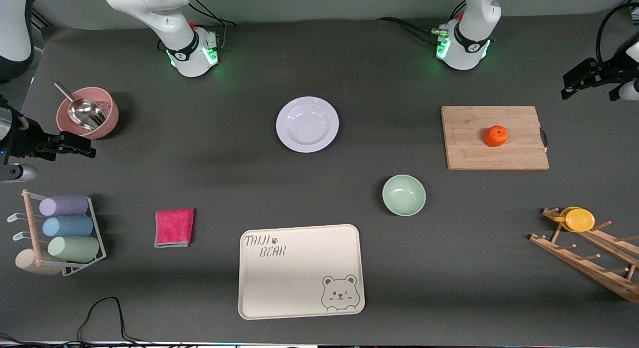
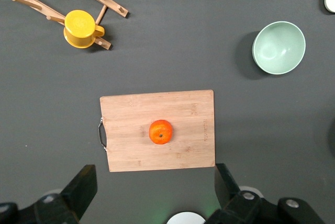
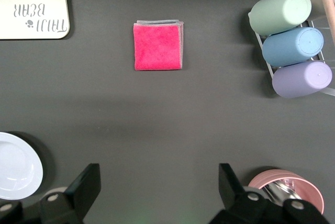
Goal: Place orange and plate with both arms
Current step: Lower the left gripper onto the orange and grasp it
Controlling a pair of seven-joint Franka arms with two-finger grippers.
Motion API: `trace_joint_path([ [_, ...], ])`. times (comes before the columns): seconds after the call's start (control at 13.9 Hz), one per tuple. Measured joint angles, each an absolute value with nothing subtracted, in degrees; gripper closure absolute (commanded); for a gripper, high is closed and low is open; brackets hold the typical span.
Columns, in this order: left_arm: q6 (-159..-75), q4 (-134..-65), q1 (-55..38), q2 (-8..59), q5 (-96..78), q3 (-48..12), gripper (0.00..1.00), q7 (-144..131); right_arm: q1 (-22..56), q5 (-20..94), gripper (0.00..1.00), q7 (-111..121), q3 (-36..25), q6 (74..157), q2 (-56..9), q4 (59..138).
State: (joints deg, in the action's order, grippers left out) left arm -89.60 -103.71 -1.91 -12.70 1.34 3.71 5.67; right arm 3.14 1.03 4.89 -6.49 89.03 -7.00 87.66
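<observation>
Nearest me, smooth round plate (image 1: 307, 124); dimpled orange (image 1: 495, 136) on my wooden board (image 1: 495, 138). Both grippers, left (image 2: 153, 188) and right (image 3: 157, 187), hang wide apart, holding nothing.

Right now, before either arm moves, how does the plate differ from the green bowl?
The plate is white with a faint lilac tint, wide and shallow; the green bowl is pale green, smaller across and deeper. The plate lies farther from the front camera than the bowl. Both are round, empty, and sit directly on the table.
</observation>
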Motion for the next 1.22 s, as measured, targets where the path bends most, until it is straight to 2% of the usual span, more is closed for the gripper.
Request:
trace_joint_path([
  [0.79, -88.49, -104.26, -1.91, -12.4, 1.34, 3.72, 0.0, 5.76, 3.14, 1.03, 0.0, 4.89, -6.49, 89.03, -6.41, 87.61],
  [1.01, -88.72, -106.67, -1.91, -12.13, 1.38, 3.73, 0.0, 5.77, 3.14, 1.03, 0.0, 4.89, -6.49, 88.99, -6.06, 87.63],
  [1.22, -93.52, -112.95, -1.91, -12.23, 1.45, 3.82, 0.0, 5.78, 3.14, 1.03, 0.0, 4.6, -6.49, 88.79, -5.5, 87.85],
])
